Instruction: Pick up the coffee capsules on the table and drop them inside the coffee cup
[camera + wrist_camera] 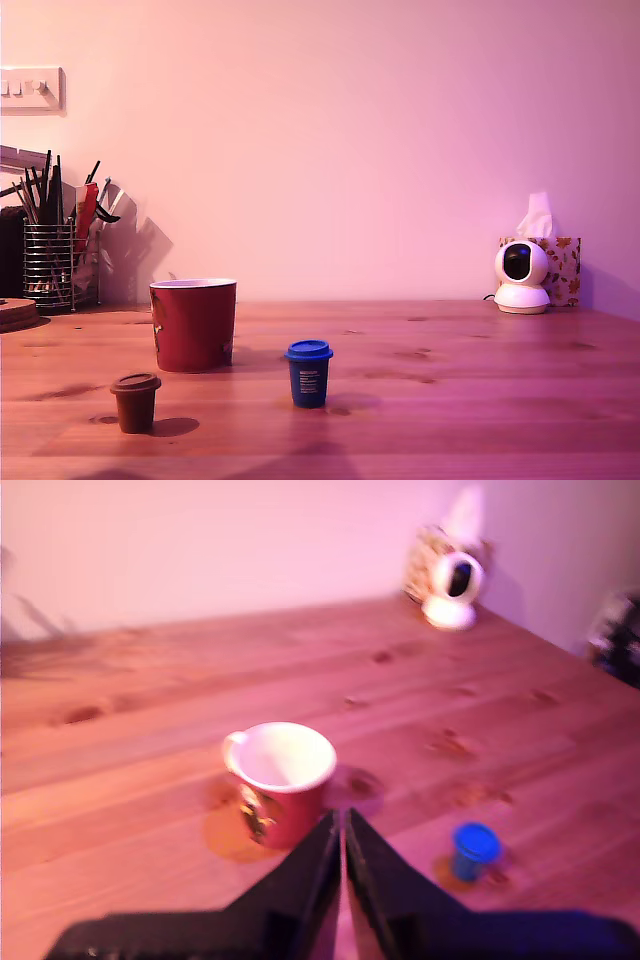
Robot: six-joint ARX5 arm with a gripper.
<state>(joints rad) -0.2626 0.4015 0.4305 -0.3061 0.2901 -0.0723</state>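
The dark red coffee cup (193,325) stands upright on the wooden table (450,380), at the exterior view's left of centre. A blue coffee capsule (309,373) stands to its right and nearer the camera. Further left, closest to the front edge, is a brown capsule (135,402). My arm does not appear in the exterior view. In the wrist view my gripper (342,818) is shut, its dark fingers pressed together with nothing visible between them, hovering high and well back from the cup (280,780). The blue capsule (475,850) sits off to one side of the fingers.
A wire mesh utensil holder (50,265) with dark utensils stands at the back left, with a round wooden board (15,312) beside it. A small white camera (521,277) and a patterned tissue box (562,268) stand at the back right by the wall.
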